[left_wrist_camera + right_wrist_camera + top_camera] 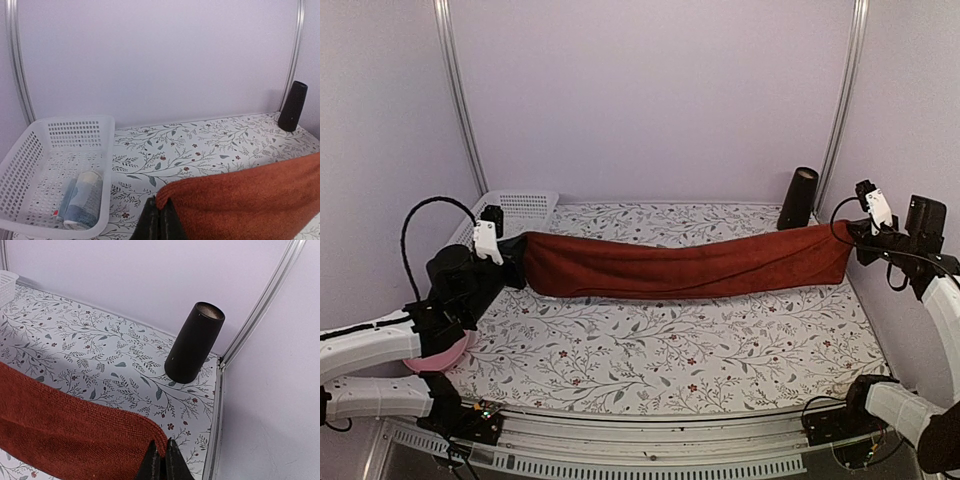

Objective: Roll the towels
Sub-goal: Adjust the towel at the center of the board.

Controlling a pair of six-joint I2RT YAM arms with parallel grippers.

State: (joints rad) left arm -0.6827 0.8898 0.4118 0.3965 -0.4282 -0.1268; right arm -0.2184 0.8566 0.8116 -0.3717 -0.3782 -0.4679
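As the two arms stand now, the job looks about half done: the checked towel point(82, 200) lies as a tight roll in the basket point(30, 155) at the back left, while the red towel point(680, 265) is not yet rolled at all. It spans the table point(670, 345) as one long band, from beside the basket to the right edge, held at both ends. The left gripper point(517, 262) is pinched tight on the left end and the right gripper point(853, 240) is clamped on the right corner. Each wrist view shows dark fingers point(152, 467) pressed together with red cloth caught between them. The ends hang clear of the surface and the middle sags lower; whether it touches the table I cannot tell. What is left, I would judge, is to lay the band flat, roll it from one end and set it with the other. The red cloth is thick, nubbly terry, soft and limp, with a neat hemmed edge at the right. The rolled towel is smoother and pale blue, with a small red tag. The basket is white perforated plastic with stiff walls. The table has a white cover printed with grey leaves and small red flowers. A matte black tapered tube point(195, 342) stands at the back right corner, apart from the towel.
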